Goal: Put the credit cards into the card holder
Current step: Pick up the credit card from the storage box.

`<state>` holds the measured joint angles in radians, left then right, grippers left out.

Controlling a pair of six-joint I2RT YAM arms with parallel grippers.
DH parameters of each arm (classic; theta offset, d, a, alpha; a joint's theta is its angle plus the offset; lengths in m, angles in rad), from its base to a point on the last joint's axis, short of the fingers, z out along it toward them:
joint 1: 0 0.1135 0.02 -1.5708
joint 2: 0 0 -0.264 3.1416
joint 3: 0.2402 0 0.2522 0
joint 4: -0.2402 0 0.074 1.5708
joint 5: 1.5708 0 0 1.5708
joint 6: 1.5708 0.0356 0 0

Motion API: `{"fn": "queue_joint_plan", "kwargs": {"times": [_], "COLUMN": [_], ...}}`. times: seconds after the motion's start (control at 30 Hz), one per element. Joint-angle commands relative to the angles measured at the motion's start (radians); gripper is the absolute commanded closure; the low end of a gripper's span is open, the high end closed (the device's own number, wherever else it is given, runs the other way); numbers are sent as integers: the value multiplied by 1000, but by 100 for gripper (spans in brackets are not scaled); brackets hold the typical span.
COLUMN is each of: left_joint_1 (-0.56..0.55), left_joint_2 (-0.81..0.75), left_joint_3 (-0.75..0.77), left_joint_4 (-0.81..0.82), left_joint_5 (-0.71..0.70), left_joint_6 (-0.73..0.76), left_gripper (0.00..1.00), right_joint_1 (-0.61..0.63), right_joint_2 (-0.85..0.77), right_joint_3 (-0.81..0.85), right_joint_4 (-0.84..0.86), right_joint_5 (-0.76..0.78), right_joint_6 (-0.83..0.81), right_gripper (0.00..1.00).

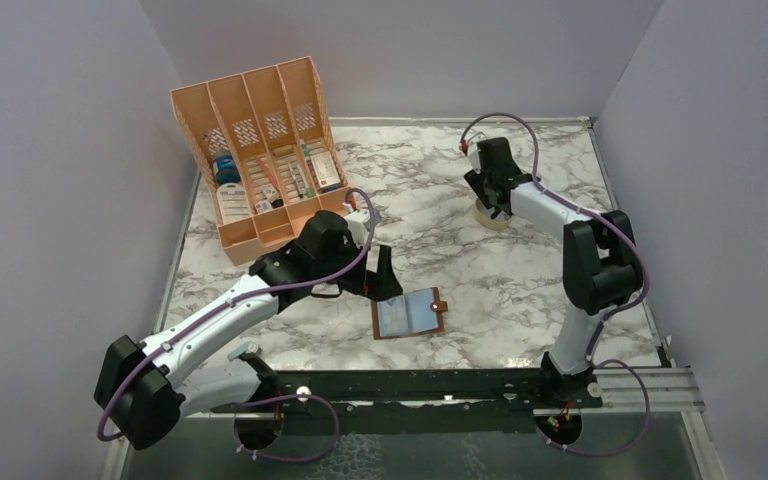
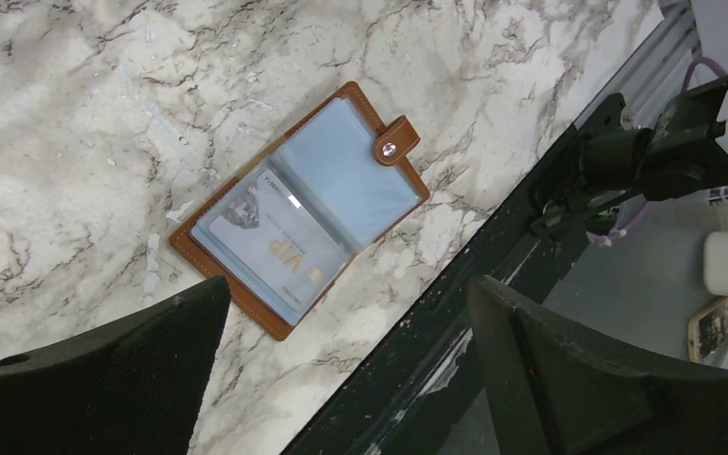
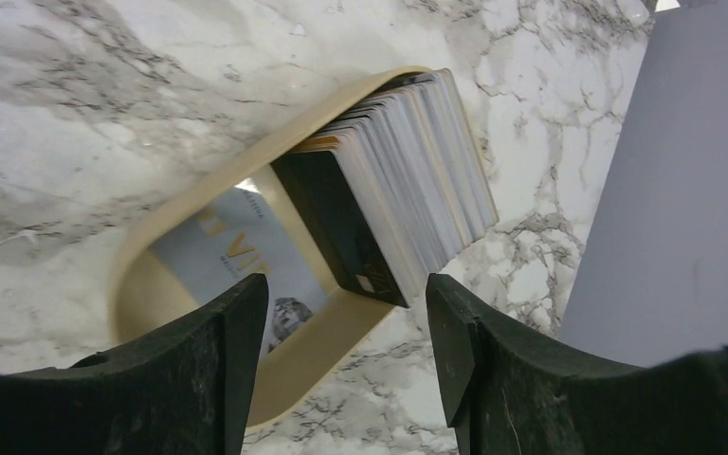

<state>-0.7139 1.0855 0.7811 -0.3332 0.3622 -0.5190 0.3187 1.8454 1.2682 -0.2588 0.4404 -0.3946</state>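
The card holder, a brown leather booklet with a snap tab, lies open on the marble near the front edge. One pale card with gold lettering sits in its left clear sleeve. My left gripper hovers just left of it, open and empty. The credit cards lean as a stack in a tan stand, a dark card in front, and another pale card lies flat in the stand. My right gripper is open just above the stack's near end.
A big orange slotted organiser with small boxes and bottles stands at the back left. A black rail runs along the table's near edge. Grey walls close in on the left, back and right, and the right wall is close to the stand.
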Motion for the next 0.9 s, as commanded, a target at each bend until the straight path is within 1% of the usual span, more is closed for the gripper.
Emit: {"fn": "queue_joint_plan", "kwargs": {"times": [0.0,0.17,0.27,0.37,0.5,0.63,0.73,0.8,0.87], "left_joint_1": [-1,0,1,1,15,28,30,30,30], "left_joint_2": [14,15,15,21,29,4,-11,-10,-7], "left_joint_3": [35,45,51,57,57,53,47,50,50], "left_joint_4": [-86,-96,-117,-122,-124,-130,-132,-132,-133], "left_joint_5": [18,-10,-50,-63,-79,-118,-138,-138,-140], "left_joint_6": [116,127,136,139,137,136,132,132,130], "left_gripper": [1,1,1,1,1,1,1,1,1], "right_joint_1": [-28,-46,-55,-56,-58,-58,-58,-58,-59], "right_joint_2": [-24,22,38,64,58,79,101,109,115], "right_joint_3": [3,26,33,78,97,115,134,130,119], "right_joint_4": [54,48,48,-6,-20,-35,-44,-18,9], "right_joint_5": [-55,-70,-92,-118,-147,-137,-86,-49,-44], "right_joint_6": [-95,-127,-139,-135,-135,-148,-168,-184,-199], "right_gripper": [37,39,42,42,42,43,43,42,42]}}
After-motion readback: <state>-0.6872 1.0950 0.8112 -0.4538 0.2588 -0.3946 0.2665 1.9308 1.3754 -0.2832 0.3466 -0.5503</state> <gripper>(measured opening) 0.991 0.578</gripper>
